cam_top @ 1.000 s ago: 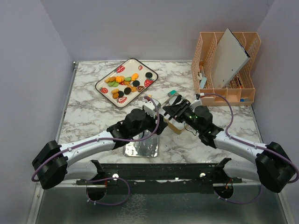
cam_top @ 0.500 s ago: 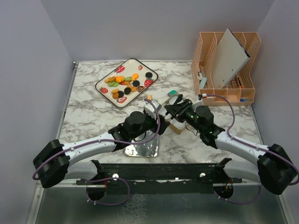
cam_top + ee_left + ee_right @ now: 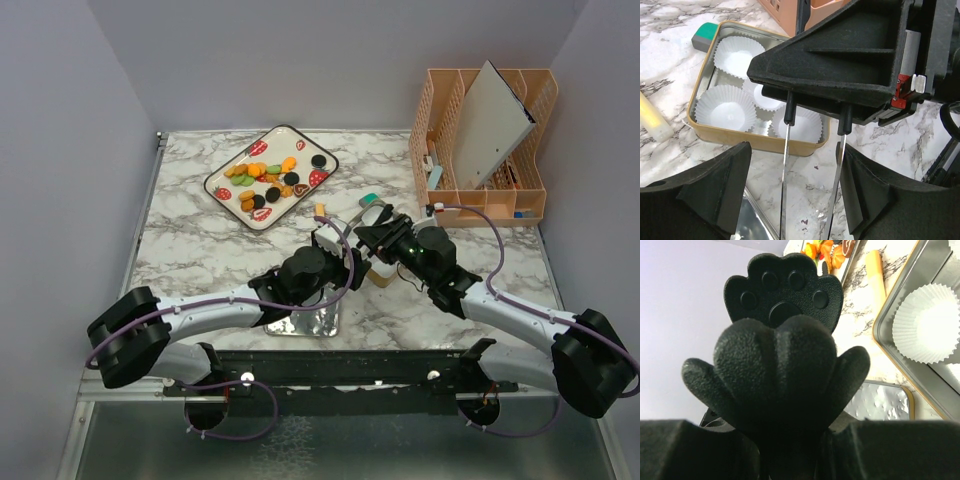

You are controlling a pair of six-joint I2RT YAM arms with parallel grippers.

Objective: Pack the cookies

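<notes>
The cookies (image 3: 268,178), small orange, black, green and tan discs, lie on a strawberry-print tray (image 3: 215,182) at the back left; the right wrist view shows a few (image 3: 827,249). A gold tin (image 3: 760,142) holds several white paper cups (image 3: 725,107). My left gripper (image 3: 340,246) is just left of the tin, its fingers part closed round metal tongs (image 3: 785,190) whose black tips reach the right gripper's body. No cookie sits between the tips. My right gripper (image 3: 372,232) hovers over the tin, its fingers shut on the tongs' paw-shaped black ends.
The tin's silver lid (image 3: 305,318) lies near the front edge under the left arm. A cream stick (image 3: 320,209) and a green-topped block (image 3: 368,199) lie behind the tin. A peach desk organizer (image 3: 480,140) stands at the back right.
My left gripper has moved right along the tongs, up against the right gripper beside the tin. The right arm has barely moved.
</notes>
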